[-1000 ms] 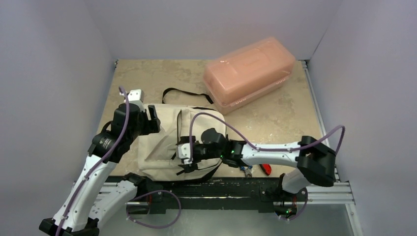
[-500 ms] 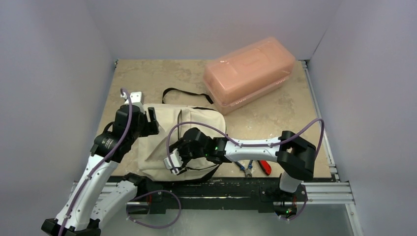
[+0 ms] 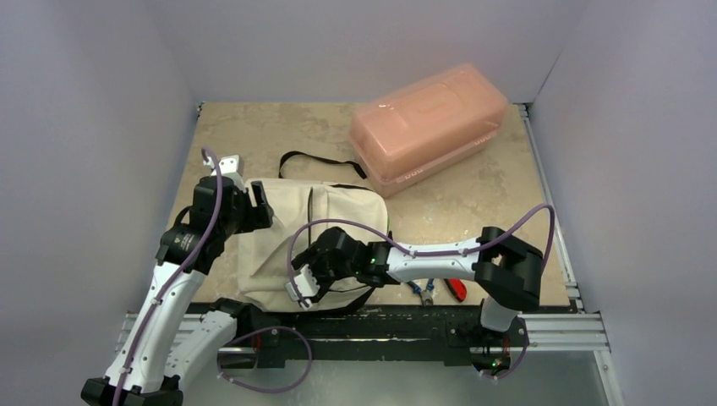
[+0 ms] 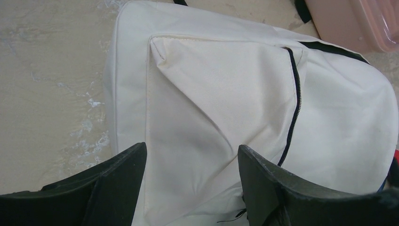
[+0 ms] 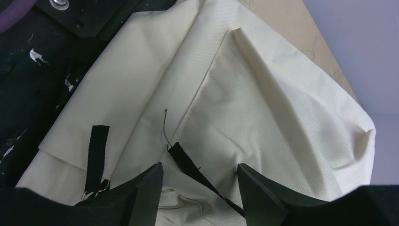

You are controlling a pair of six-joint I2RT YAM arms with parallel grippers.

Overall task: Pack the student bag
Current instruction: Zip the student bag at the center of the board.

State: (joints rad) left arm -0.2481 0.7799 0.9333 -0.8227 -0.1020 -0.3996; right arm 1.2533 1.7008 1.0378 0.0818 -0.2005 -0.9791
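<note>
The student bag [image 3: 338, 207], cream fabric with black trim, lies flat at the table's near left. Its front pocket and black zip [image 4: 295, 99] show in the left wrist view [image 4: 226, 84]. My left gripper [image 3: 258, 205] is open and hovers over the bag's left edge, with bag fabric below its jaws [image 4: 193, 155]. My right gripper [image 3: 298, 283] is open over the bag's near edge. In the right wrist view [image 5: 200, 172] a black zip tab [image 5: 188, 165] lies between its jaws, untouched. A black strap loop [image 5: 98, 150] lies to the left.
A translucent pink plastic box [image 3: 429, 125] stands at the back right. A black strap [image 3: 321, 161] trails behind the bag. Pliers [image 3: 423, 292] and a red-handled tool [image 3: 457, 290] lie at the near edge, right of the bag. The black rail [image 3: 406, 326] runs along the front.
My right gripper has turned and come down over the near part of the bag, its arm stretching across. My left gripper has barely shifted.
</note>
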